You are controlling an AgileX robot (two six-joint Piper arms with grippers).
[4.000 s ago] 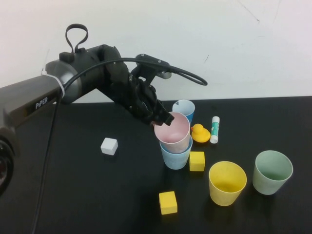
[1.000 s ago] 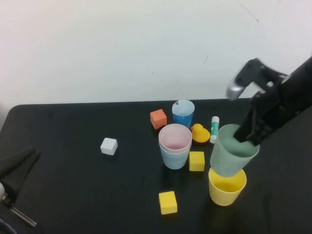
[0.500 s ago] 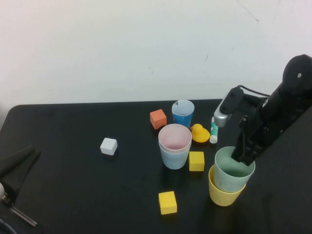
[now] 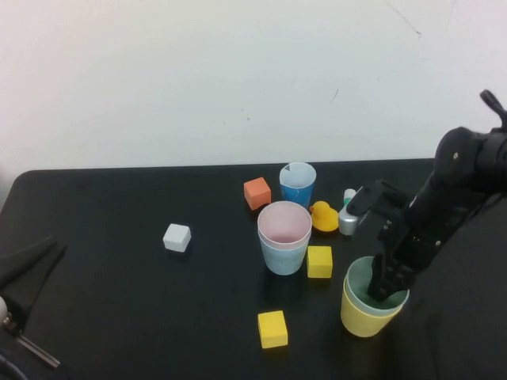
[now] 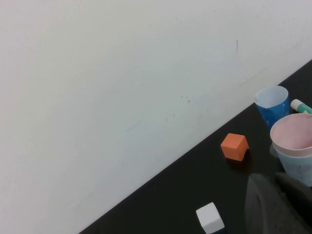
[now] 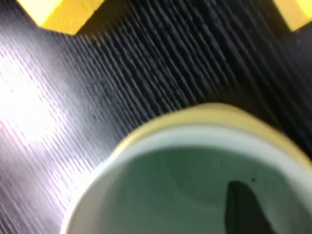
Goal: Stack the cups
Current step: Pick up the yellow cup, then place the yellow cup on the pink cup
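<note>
The pale green cup (image 4: 360,279) sits nested deep inside the yellow cup (image 4: 363,318) at the front right. My right gripper (image 4: 385,285) is at the green cup's rim, closing on it, with one finger (image 6: 243,207) inside the cup (image 6: 185,190); the yellow rim (image 6: 214,113) shows around it. The pink cup (image 4: 283,223) stands nested in the light blue cup (image 4: 283,258) at the table's middle, and both show in the left wrist view (image 5: 292,136). My left gripper (image 4: 25,271) is parked high at the front left, shut and empty.
A small dark blue cup (image 4: 297,186), an orange cube (image 4: 257,192), a yellow duck (image 4: 325,216) and a glue stick (image 4: 348,195) lie behind the cups. Two yellow cubes (image 4: 320,261) (image 4: 272,328) and a white cube (image 4: 177,237) lie nearby.
My right gripper has lowered the pale green cup from above the yellow cup down into it, now seated deep. Earlier the left arm left the pink cup in the blue one and withdrew.
</note>
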